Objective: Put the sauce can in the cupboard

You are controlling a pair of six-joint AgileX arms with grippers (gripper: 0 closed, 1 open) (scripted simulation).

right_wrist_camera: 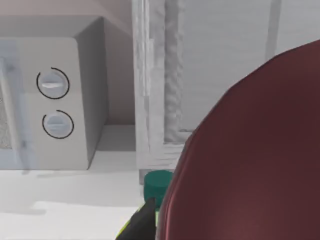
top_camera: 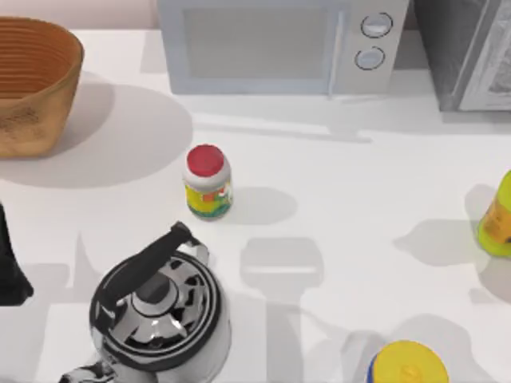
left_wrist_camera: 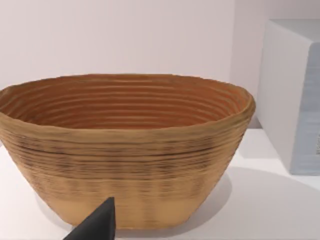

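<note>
A: Sauce can (right_wrist_camera: 250, 160)?
B: Smooth maroon cylinder top, close before the right wrist camera, facing the cupboard (right_wrist_camera: 210, 70) with its pale framed door, far right.
A: Claws?
B: Spread or pinching, cannot tell. Ribbed woven basket (top_camera: 32, 84), far left.

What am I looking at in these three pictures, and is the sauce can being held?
Two AgileX arms work at a white table. The top view looks down on it: basket, microwave and cupboard along the back; red-lidded jar, kettle and yellow-green bottle nearer. The left arm is parked at the left edge, its wrist camera facing the basket. The right wrist camera looks past the sauce can, whose maroon top is very close, toward the cupboard door. The right gripper is beside the can; I cannot tell whether it grips it.
</note>
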